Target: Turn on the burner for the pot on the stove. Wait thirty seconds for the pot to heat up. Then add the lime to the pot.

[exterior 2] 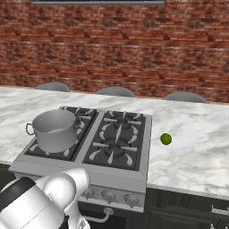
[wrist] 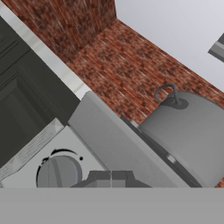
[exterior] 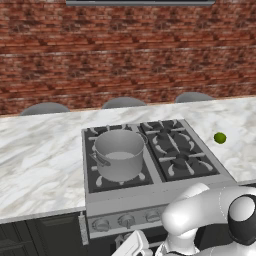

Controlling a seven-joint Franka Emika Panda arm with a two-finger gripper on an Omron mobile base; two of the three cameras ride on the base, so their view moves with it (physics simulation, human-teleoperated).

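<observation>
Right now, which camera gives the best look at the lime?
The right base view: the lime sits clear on the counter beside the stove. The left base view shows it smaller, near the edge.

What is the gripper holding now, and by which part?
Nothing: the gripper is shut and empty, near a round grey stove knob.

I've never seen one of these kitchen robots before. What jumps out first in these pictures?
A big grey pot sits on the front left burner of a steel stove set into a marble counter, with a red brick wall behind. A small bright green lime lies alone on the counter to the right of the stove. Low in front, the robot's hand, shut, is close to a round knob on the stove's front panel.
</observation>
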